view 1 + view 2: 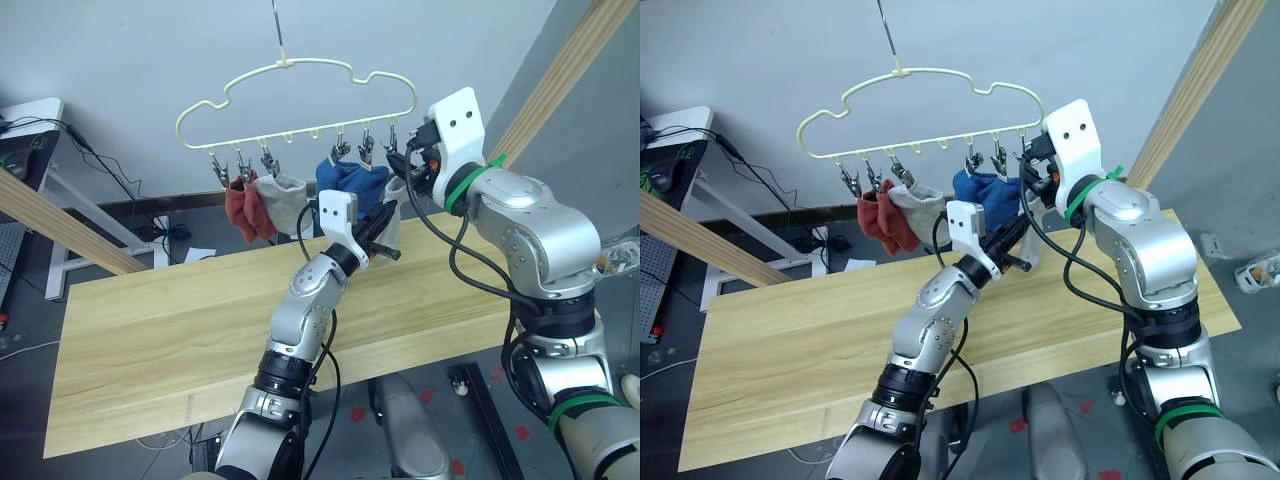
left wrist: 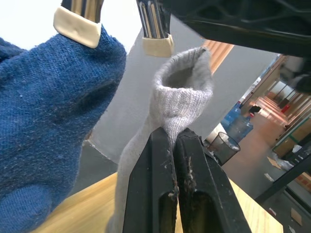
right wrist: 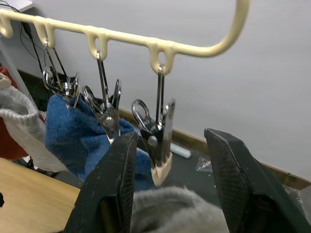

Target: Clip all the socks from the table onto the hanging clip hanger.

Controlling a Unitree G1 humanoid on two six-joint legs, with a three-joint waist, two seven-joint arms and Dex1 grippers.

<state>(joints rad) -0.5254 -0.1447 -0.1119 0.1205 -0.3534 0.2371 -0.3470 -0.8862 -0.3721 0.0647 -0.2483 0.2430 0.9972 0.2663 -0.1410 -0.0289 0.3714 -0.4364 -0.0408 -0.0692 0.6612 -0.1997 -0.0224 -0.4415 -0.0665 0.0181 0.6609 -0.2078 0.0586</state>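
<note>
From the head, the clip hanger (image 1: 300, 95) carries three socks; the table (image 1: 160, 330) looks cleared. At the left wrist, the left gripper (image 2: 174, 141) pinches the last grey sock (image 2: 182, 102) just below the end clip (image 2: 156, 29). At the right wrist, the right gripper (image 3: 170, 148) comes part open toward that clip; squeeze it, lift the cuff in.

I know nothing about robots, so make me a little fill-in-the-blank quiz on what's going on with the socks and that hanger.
1. The left gripper is shut on a light ____ knit sock.
2. The right gripper, fingers apart, nears the last silver ____ of the pale yellow wire hanger.
3. The long light wooden table has ____ socks lying on it.
4. Beside the held sock hangs a ____ sock.

Missing words: grey; clip; no; blue
</note>
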